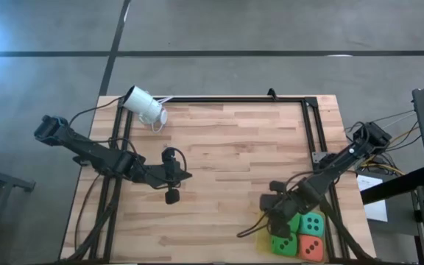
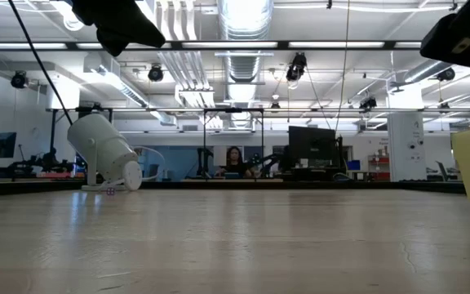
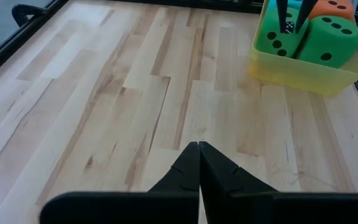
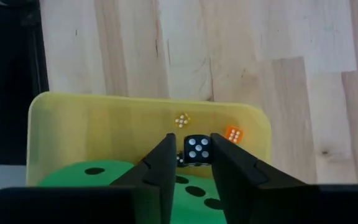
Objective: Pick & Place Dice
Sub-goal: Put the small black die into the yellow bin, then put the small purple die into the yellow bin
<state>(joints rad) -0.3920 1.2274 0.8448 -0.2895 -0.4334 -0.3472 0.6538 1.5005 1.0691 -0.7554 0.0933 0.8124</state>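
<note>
A yellow tray [image 4: 104, 130] stands at the table's near right corner. In it lie two green dice [image 3: 278, 34] [image 3: 329, 40], a teal one [image 1: 313, 223] and an orange-red one [image 1: 311, 248]. My right gripper [image 4: 194, 146] hangs over the tray, pointing steeply down, shut on a small black die with white pips. My left gripper [image 3: 199, 144] is shut on nothing. It hovers above the bare wood left of the table's middle [image 1: 188, 175] and points toward the tray. My right gripper pinches the small black die [image 4: 197, 149] by two opposite faces between its fingertips [image 4: 225, 155]. The fingers come from above, slanting down. The die sits over a green die [image 4: 104, 177] in the tray; whether it touches that die I cannot tell.
A tiny yellow die [image 4: 182, 120] and a tiny orange one [image 4: 232, 134] lie on the tray's floor. A white camera [image 1: 146, 107] lies at the far left. A black frame [image 1: 234, 99] runs along the table's edges. Bare wood [image 1: 234, 154] spans the middle.
</note>
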